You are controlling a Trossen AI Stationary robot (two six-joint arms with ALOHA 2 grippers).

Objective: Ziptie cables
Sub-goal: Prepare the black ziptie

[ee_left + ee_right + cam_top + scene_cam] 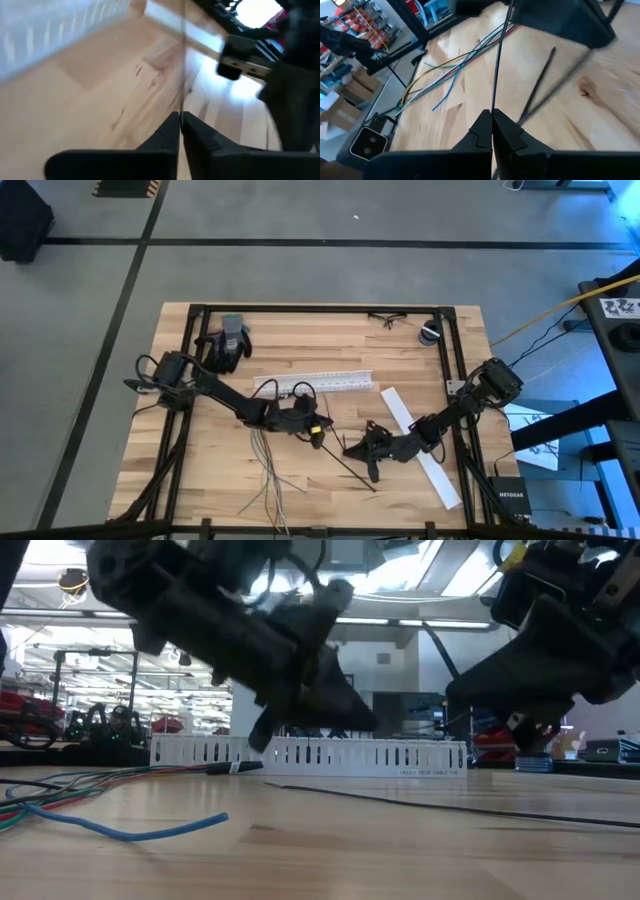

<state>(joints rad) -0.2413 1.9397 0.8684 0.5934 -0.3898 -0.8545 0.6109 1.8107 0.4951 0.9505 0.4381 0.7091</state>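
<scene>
Your right wrist view alone shows the right pincer (pixel 492 116) clamped on a thin stiff black plastic ziptie (pixel 498 60); the left pincer (pixel 180 120) also pinches a strip.

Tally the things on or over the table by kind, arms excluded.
Zipties: 3
Cable bundle: 1
Slotted channel: 1
Flat white strip: 1
Glove pile: 1
Glasses: 1
Small round thing: 1
Total: 9

wooden table (pixel 200 480), cables (pixel 268 470), zipties (pixel 350 470), channel (pixel 320 383)
</scene>
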